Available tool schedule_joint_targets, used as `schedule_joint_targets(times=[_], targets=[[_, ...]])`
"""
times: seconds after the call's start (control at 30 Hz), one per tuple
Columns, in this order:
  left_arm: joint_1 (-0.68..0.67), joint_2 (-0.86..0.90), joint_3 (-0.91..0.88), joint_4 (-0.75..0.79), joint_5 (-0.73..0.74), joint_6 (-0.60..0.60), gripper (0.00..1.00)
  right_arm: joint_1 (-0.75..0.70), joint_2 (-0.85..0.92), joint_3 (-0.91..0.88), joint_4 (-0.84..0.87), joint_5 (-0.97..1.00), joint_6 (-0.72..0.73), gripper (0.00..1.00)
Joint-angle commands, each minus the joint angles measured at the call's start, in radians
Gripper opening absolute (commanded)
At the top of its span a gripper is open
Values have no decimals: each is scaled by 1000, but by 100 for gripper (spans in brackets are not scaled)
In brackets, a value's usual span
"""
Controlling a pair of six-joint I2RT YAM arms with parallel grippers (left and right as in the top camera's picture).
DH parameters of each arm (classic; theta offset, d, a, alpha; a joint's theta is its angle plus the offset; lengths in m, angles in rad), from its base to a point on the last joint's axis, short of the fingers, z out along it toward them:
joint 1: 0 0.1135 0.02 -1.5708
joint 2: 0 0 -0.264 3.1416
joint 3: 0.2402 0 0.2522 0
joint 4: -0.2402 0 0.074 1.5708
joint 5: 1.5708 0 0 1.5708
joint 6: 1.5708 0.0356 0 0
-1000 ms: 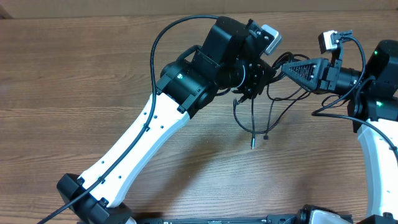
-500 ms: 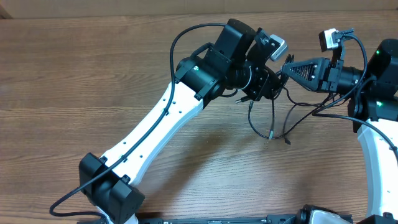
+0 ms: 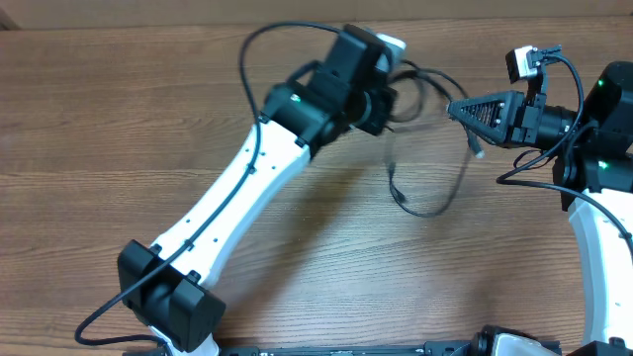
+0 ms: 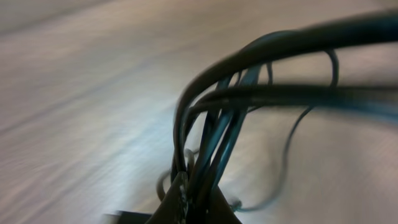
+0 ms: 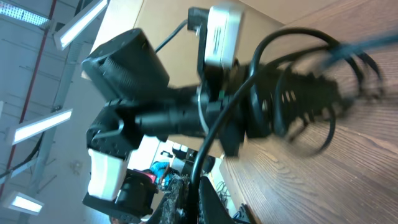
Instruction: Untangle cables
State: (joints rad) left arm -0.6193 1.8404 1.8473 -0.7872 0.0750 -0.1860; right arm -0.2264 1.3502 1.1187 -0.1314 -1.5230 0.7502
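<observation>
The cables (image 3: 427, 203) are thin black cords in a tangle between my two grippers, with a loop and plug ends hanging down to the table. My left gripper (image 3: 388, 99) is shut on a bunch of several cords (image 4: 211, 155). My right gripper (image 3: 455, 107) is shut on one cable (image 5: 214, 137), which runs from its fingertips toward the left gripper (image 5: 261, 118). The bundle is lifted and stretched between the two grippers. The left wrist view is blurred.
The wooden table (image 3: 119, 129) runs under both arms. The left arm's white link (image 3: 227, 218) crosses the table from its base at the lower left. The right arm's base (image 3: 603, 148) stands at the right edge.
My left gripper has swung down and to the left with the bundle, away from the right gripper. The cords are pulled out longer, and the hanging loop now lies wider on the table. The right gripper stayed put.
</observation>
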Motion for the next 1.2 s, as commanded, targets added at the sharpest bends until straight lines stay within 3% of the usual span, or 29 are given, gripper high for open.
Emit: schedule_joint_targets(times=[0.0, 0.1, 0.17, 0.2, 0.3, 0.37, 0.4, 0.5, 0.67, 0.77, 0.9, 1.07, 1.17], targets=[[67, 11, 7, -6, -129, -19, 4, 5, -14, 8, 7, -46, 9, 4], [92, 11, 7, -10, 94, 66, 4, 1, -14, 8, 7, -30, 8, 6], [93, 11, 7, -10, 156, 82, 4, 1, -14, 8, 7, 0, 8, 18], [92, 11, 7, -10, 166, 78, 4, 1, -14, 8, 7, 13, 7, 27], [88, 11, 7, -4, 233, 66, 4, 1, -14, 8, 6, 39, 5, 66], [88, 11, 7, 10, 307, 66, 4, 4, -14, 8, 1, 59, 5, 85], [88, 11, 7, 29, 367, 66, 4, 5, -14, 8, -14, 77, 5, 90], [88, 11, 7, 88, 502, 45, 4, 5, -14, 8, -73, 148, 0, 91], [67, 11, 7, 166, 580, -13, 4, 5, -14, 8, -171, 254, -52, 89], [26, 11, 7, 188, 579, -25, 4, 6, -14, 8, -170, 291, -51, 83], [-33, 11, 7, 221, 579, -25, 4, 10, -14, 8, -170, 318, -52, 60], [-67, 11, 7, 244, 579, -25, 4, 10, -14, 8, -171, 327, -52, 4], [-56, 11, 7, 233, 557, -25, 4, 8, -14, 8, -171, 325, -51, 4]])
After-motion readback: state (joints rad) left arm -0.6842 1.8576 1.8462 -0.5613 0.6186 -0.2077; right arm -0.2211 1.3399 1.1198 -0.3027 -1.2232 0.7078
